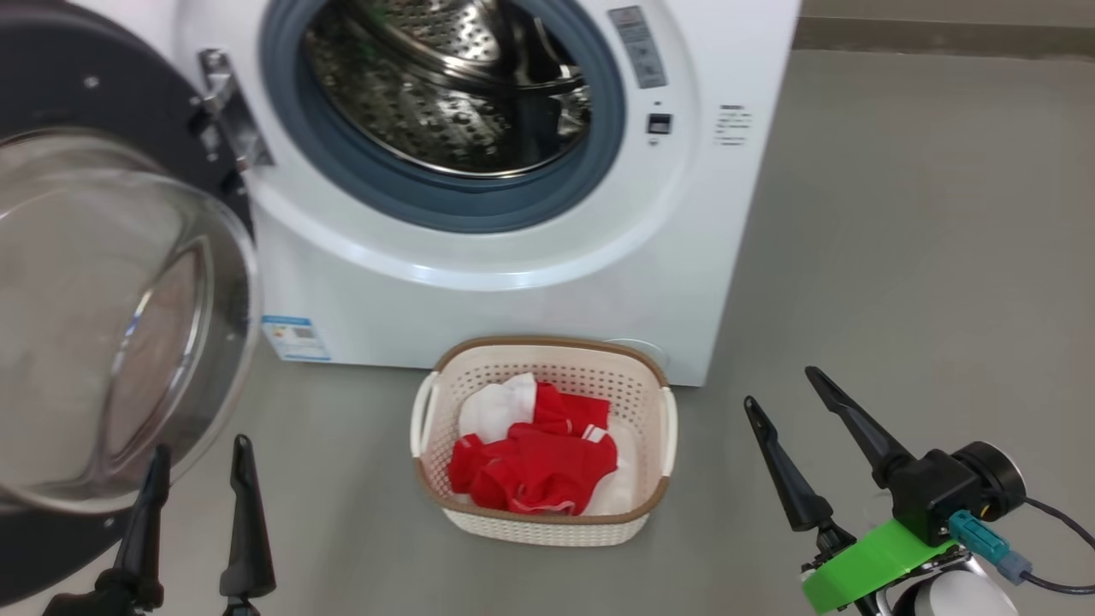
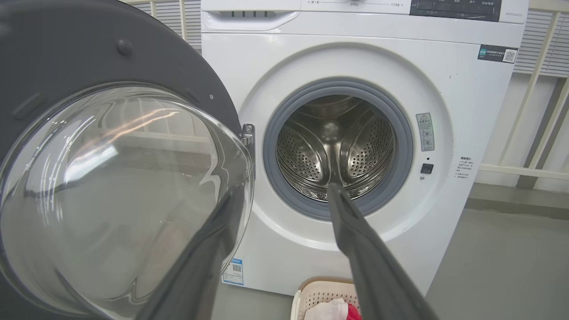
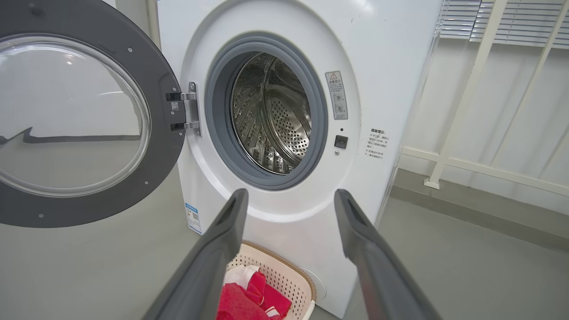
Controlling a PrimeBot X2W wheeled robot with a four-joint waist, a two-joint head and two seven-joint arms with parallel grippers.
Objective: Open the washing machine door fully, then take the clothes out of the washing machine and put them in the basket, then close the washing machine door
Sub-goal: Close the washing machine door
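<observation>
The big white front-loading washing machine (image 1: 530, 291) takes up the upper middle of the head view. Its grey rubber ring (image 1: 479, 210) frames the perforated steel drum (image 1: 445, 94). The large round washing machine door (image 1: 60, 77), with a dark rim and a bulging clear glass window, stands swung wide open at the left of the frame, hinged on the machine's left side. A small blue label (image 1: 295, 338) sits low on the white front, near the door's edge.

On the grey floor (image 1: 898, 257) just in front of the machine, in the lower middle of the frame, stands the small cream-white perforated plastic basket (image 1: 547, 344) with a brown rim and white side handles. The clothes (image 1: 535, 466), bright red fabric with white trim beside a white piece, lie heaped inside it.

The left gripper (image 1: 201, 443) rises from the lower left corner, its two long dark fingers spread apart and holding nothing. Its outer finger overlaps the lower edge of the glass window; whether it touches the glass cannot be told. The right gripper (image 1: 780, 385) is at the lower right, well apart from the basket, above a bright green wrist part (image 1: 864, 565). Its fingers are also spread wide with nothing between them.
</observation>
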